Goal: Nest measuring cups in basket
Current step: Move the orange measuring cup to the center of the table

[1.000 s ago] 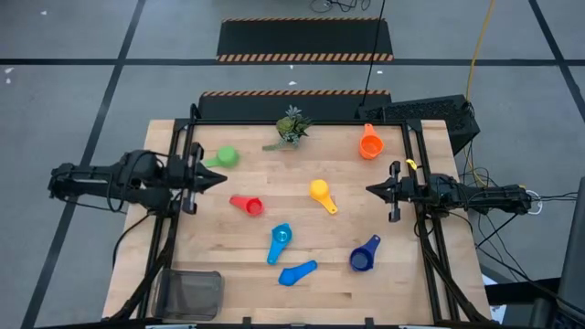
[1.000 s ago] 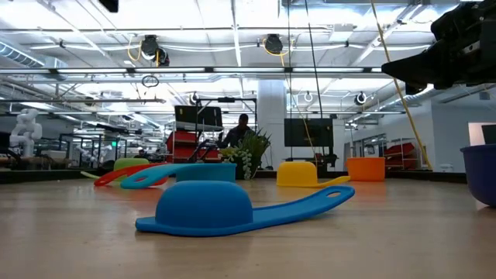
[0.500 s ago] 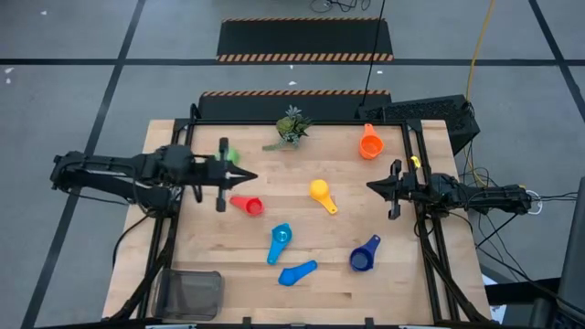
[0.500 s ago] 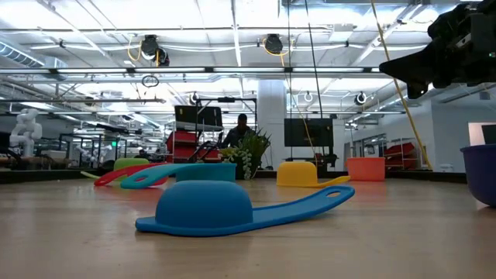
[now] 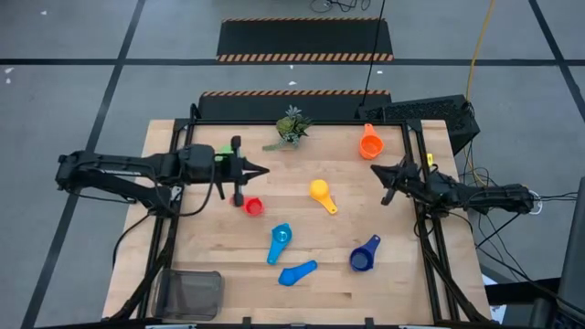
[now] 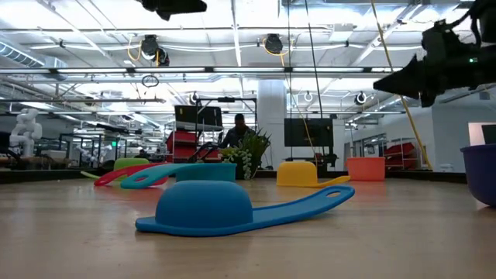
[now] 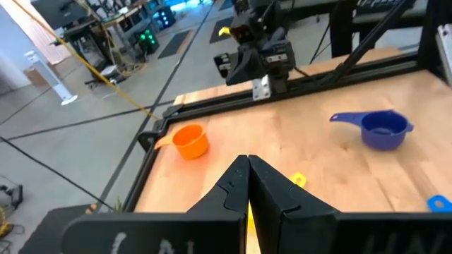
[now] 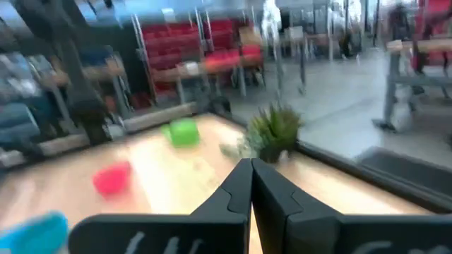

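High view shows the left end effector (image 5: 260, 171), closed and empty, above the red cup (image 5: 252, 206); the right one must open next.

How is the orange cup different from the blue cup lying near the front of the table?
The orange cup stands open side up at the back of the table, near the plant. The blue cup lies upside down, bowl facing the wood, at the front. The orange one looks deeper; the blue one's handle looks longer. Both are plastic scoops, and no gripper touches either.
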